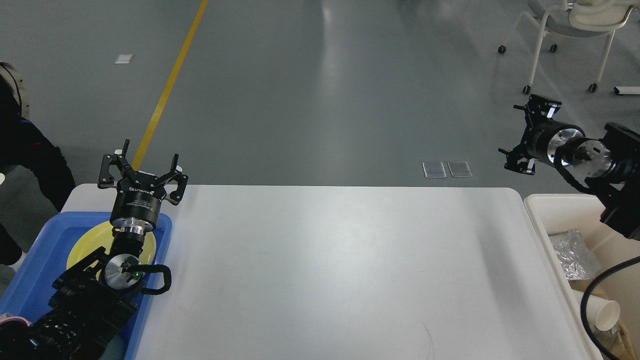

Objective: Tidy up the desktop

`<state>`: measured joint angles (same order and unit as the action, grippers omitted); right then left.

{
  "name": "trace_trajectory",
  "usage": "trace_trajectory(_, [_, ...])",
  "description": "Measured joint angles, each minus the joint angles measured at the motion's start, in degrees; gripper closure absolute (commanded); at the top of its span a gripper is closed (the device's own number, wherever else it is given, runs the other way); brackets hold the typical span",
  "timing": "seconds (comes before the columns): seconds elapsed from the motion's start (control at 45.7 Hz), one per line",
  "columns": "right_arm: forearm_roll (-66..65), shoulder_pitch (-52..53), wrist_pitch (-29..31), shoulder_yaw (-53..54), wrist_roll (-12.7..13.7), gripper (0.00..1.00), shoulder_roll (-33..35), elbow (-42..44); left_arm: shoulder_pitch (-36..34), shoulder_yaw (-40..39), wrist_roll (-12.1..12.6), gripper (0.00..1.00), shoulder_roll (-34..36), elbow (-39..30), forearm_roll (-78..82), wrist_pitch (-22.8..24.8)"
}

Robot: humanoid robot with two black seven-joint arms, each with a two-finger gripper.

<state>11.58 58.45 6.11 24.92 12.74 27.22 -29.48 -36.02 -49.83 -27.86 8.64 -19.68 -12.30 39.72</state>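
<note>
The desktop (330, 265) is a large white tabletop with rounded corners, bare across its middle. My left gripper (148, 161) is open and empty, held up above the far left corner of the desktop, over the blue tray (35, 260). My right gripper (520, 135) is open and empty, raised high past the far right corner of the desktop, above the cream-white bin (545, 210).
The blue tray holds a yellow plate (82, 247). The bin at the right holds crumpled foil (572, 257) and a white paper cup (602, 312). A person in dark clothes (25, 150) stands at the far left. A wheeled chair (565, 30) stands far right.
</note>
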Motion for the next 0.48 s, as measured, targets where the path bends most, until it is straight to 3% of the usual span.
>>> trace_trajectory(0.109, [-0.24,-4.22,0.42,9.52,-0.58,0.00,-1.58,-5.01,0.00,0.00,0.00,0.03,-0.01,0.00,0.00,0.00])
trace_trajectory(0.175, [-0.92,-7.44,0.44,15.71,-3.18,0.00,-3.96,-6.57,0.00,0.00,0.00,0.03,-0.02,0.00,0.00,0.00])
trace_trajectory(0.241, [-2.83,-11.12,0.50,21.87,-9.49,0.00,-7.75,-6.92,0.00,0.00,0.00,0.03,-0.03,0.00,0.01,0.00])
trace_trajectory(0.35, [-11.99,-16.56,0.53,26.24,-24.28,0.00,-13.31,-4.98,0.00,0.00,0.00,0.03,-0.03,0.00,0.00,0.00])
trace_trajectory(0.416, [-18.07,-19.32,0.26,26.87,-31.60,0.00,-16.18,-3.39,-0.01,0.00,0.00,0.03,-0.03,0.00,0.00,0.00])
trace_trajectory(0.482, [-21.30,-21.42,-0.10,27.09,-36.73,0.00,-18.52,-2.29,-0.01,0.00,0.00,0.03,-0.03,0.00,0.00,0.00])
